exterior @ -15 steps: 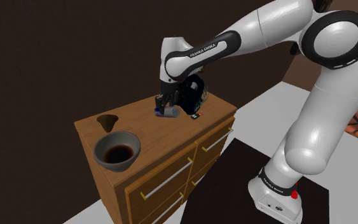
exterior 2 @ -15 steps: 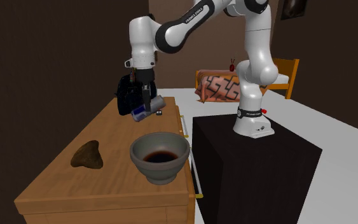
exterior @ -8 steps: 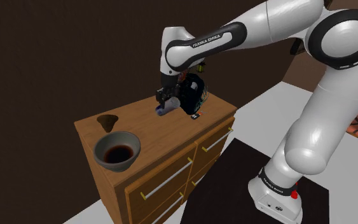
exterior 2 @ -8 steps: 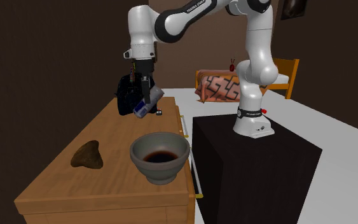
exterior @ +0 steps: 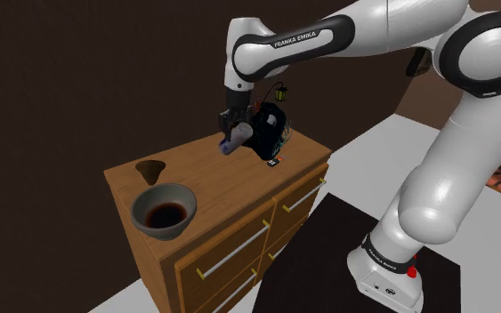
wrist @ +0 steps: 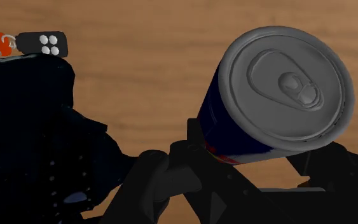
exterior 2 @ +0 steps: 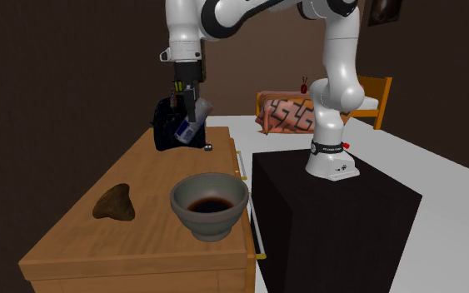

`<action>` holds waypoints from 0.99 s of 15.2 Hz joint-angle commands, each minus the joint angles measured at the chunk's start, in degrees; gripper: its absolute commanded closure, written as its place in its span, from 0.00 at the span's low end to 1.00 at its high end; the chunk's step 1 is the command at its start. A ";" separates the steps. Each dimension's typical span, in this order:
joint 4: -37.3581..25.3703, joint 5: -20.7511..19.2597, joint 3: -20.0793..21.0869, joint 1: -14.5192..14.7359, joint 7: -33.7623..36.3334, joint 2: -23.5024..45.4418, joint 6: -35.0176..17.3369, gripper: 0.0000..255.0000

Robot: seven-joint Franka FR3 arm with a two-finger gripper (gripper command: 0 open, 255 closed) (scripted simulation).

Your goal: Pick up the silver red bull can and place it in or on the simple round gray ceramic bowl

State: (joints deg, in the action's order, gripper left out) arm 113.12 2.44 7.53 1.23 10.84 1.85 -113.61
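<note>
A blue and silver Red Bull can [exterior: 230,140] hangs tilted above the back of the wooden dresser top, clasped in my gripper [exterior: 230,132]. In the second exterior view the can [exterior 2: 190,125] slants down from the gripper [exterior 2: 190,110], well above the wood. The wrist view shows the can's silver lid [wrist: 285,86] between the black fingers [wrist: 165,172]. The grey round bowl [exterior: 182,222] stands at the dresser's near end, with a dark inside. Seen in the second exterior view, the bowl [exterior 2: 212,225] is nearer the camera than the can.
A black bag [exterior: 270,129] sits just behind the can, with a small key fob [wrist: 41,42] beside it. A brown cone-shaped object [exterior: 152,168] lies near the bowl. The dresser [exterior: 230,240] has drawers with handles. My black stand [exterior 2: 341,216] is beside it.
My gripper has risen with the can, lifting it from just above the dresser top to well above it. The bowl and other things have not moved.
</note>
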 commanded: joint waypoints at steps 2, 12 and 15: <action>-0.80 0.00 1.32 1.40 2.75 0.01 0.67 1.00; -7.31 -1.45 7.48 8.62 16.62 5.25 1.53 1.00; -10.63 -2.42 9.04 10.98 20.80 7.87 2.19 1.00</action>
State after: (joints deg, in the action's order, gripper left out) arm 104.12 0.41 16.03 11.38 30.08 8.64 -111.93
